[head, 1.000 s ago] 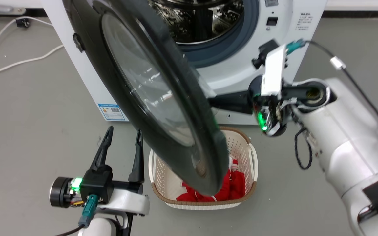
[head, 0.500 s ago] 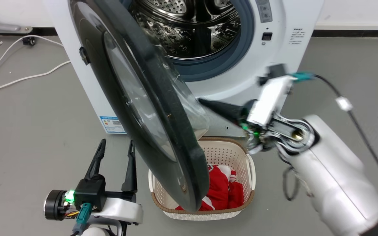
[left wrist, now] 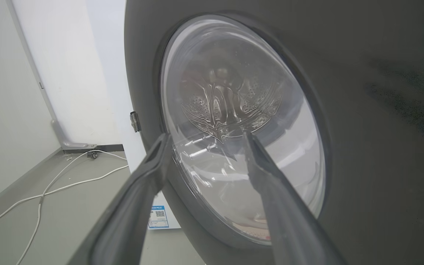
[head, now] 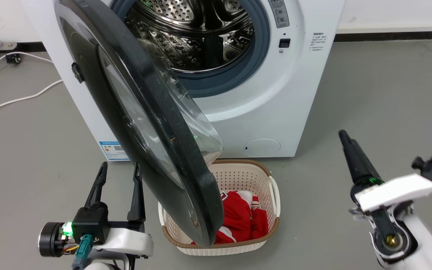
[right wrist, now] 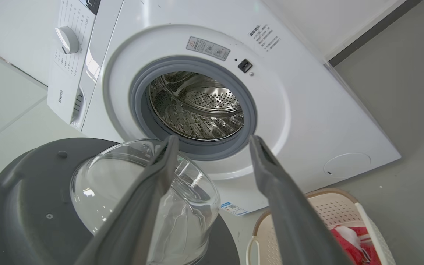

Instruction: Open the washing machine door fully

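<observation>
The washing machine door (head: 141,123) stood swung out from its hinge on the left of the washing machine (head: 276,105), edge-on to the head camera, its glass bowl facing right. Its low near edge hung over a cream basket (head: 272,187) on the floor in front of the machine. Red clothes (head: 242,221) with white trim lay in that basket. The drum (head: 193,37) gaped wide, perforated steel inside a grey rubber ring. The left gripper (head: 120,165) hovered near left, just beside the door's outer face, fingers spread and empty. The right gripper (right wrist: 214,140) was near right, well apart from the door, also spread, gripping nothing.
</observation>
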### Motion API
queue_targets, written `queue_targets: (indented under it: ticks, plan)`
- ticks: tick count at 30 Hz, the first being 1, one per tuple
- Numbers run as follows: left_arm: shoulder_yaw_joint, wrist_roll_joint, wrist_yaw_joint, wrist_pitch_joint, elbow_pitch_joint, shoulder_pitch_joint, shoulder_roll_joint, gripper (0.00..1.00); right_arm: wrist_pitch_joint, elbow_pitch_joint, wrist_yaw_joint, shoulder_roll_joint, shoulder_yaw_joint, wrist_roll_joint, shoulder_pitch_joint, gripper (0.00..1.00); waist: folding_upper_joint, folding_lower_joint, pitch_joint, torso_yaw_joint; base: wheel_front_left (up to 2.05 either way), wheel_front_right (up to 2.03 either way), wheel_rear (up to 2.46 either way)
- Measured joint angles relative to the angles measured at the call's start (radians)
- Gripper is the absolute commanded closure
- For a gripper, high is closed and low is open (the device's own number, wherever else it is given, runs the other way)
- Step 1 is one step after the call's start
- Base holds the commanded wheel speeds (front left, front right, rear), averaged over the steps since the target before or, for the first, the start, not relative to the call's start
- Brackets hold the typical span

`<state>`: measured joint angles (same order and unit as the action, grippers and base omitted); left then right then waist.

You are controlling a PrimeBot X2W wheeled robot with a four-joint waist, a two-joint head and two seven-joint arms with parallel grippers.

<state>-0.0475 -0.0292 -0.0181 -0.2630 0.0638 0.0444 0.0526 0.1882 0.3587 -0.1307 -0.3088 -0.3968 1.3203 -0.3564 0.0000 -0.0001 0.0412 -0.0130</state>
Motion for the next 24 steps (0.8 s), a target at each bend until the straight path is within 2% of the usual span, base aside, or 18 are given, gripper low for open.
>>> queue_targets:
  ticks: [3,5,9,12,15,17,20,24]
  plan:
    - [0.005,0.003,0.0,0.0,0.0,0.0,0.0,0.0,0.06,-0.009,0.0,0.005,0.056,-0.085,0.069,0.0,0.0,0.0,-0.002,-0.008,0.0,0.0,0.0]
    - [0.008,0.007,0.001,0.0,0.001,-0.001,0.0,0.0,0.071,-0.011,0.0,0.013,0.118,-0.199,0.102,0.0,0.0,0.0,-0.005,-0.011,0.0,0.0,0.0]
    - [0.014,0.007,0.001,0.0,0.001,-0.004,0.0,0.0,0.075,-0.117,0.0,0.091,0.358,-0.542,0.16,0.0,0.0,0.0,-0.012,-0.018,0.0,0.0,0.0]
    - [0.016,0.009,0.002,0.0,0.0,-0.004,0.0,0.0,0.075,-0.24,0.0,0.185,0.462,-0.783,0.223,0.0,0.0,0.0,-0.015,-0.019,0.0,0.0,0.0]
    - [0.017,0.009,0.002,0.0,-0.001,-0.004,0.0,0.0,0.075,-0.356,0.0,0.219,0.491,-0.988,0.259,0.0,0.0,0.0,-0.016,-0.019,0.0,0.0,0.0]
    - [0.018,0.01,0.004,0.0,-0.002,-0.004,0.0,0.0,0.075,-0.405,0.0,0.232,0.486,-1.084,0.283,0.0,0.0,0.0,-0.018,-0.017,0.0,0.0,0.0]
    - [0.019,0.014,0.005,0.0,-0.002,-0.003,0.0,0.0,0.075,-0.444,0.0,0.246,0.449,-1.204,0.329,0.0,0.0001,0.0,-0.022,-0.014,0.0,0.0,0.0]
    - [0.019,0.016,0.006,0.0,-0.003,-0.003,0.001,0.0,0.074,-0.442,0.0,0.254,0.405,-1.278,0.387,0.0,0.0,0.0,-0.026,-0.009,0.0,0.0,0.0]
